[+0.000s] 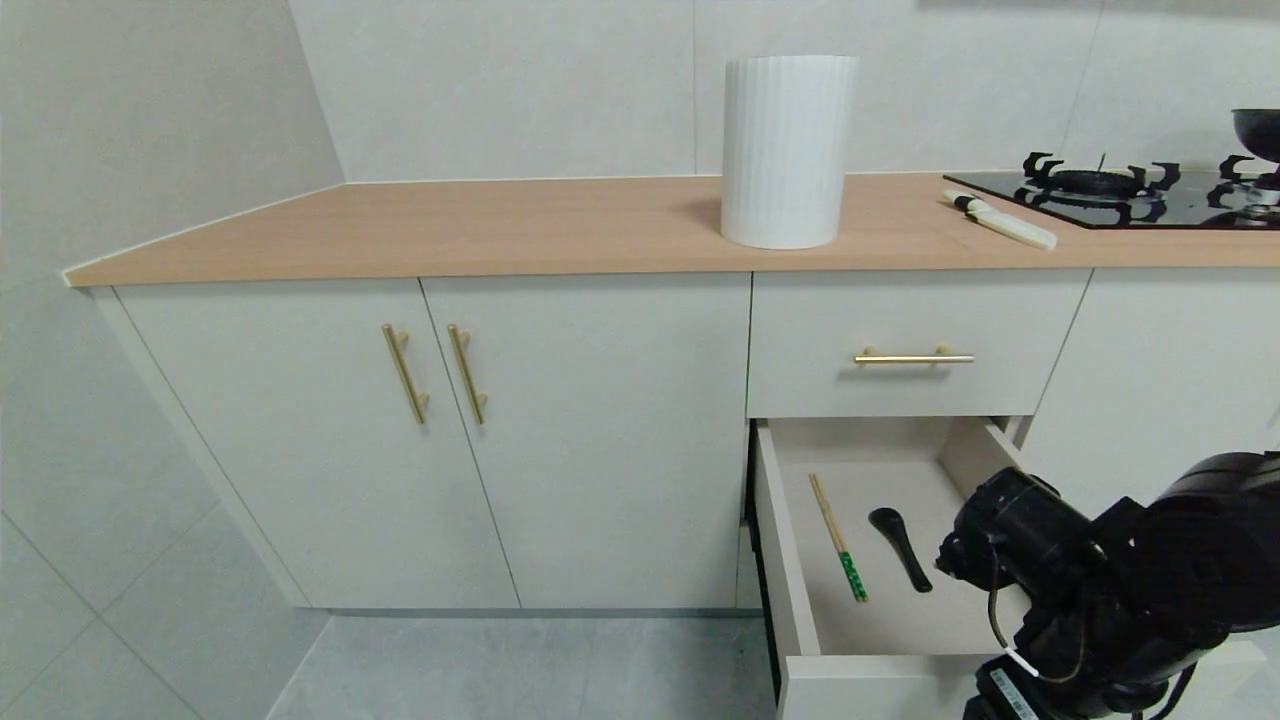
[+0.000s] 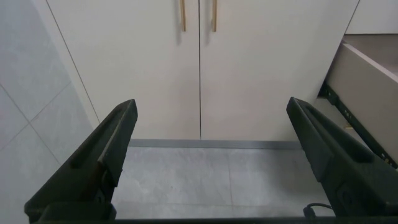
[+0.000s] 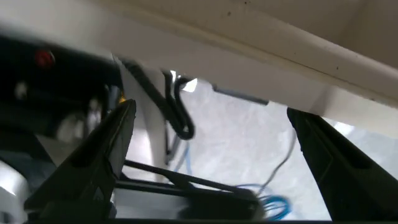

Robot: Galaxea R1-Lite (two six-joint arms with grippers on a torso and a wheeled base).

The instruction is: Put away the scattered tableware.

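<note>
Open drawer [image 1: 790, 560] below the worktop [image 1: 450, 225]: 1 pair of green-tipped chopsticks [image 1: 838, 550] and 1 black spoon [image 1: 900, 548] lay side by side, not touching, with the chopsticks nearer the left wall. Worktop, right end: 1 pale knife [image 1: 1000, 220] lay just beside the gas hob [image 1: 1110, 195], and 1 white ribbed canister [image 1: 788, 150] stood upright near the front edge. Left gripper [image 2: 210, 109] and right gripper [image 3: 210, 112] each had jaws spread wide, holding nothing.

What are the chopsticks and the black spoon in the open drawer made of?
The chopsticks look like wood or bamboo: pale tan, matte shafts with green painted ends. The black spoon is an even, smooth black all over, so it is probably plastic or glazed ceramic. The look alone doesn't say which.
</note>
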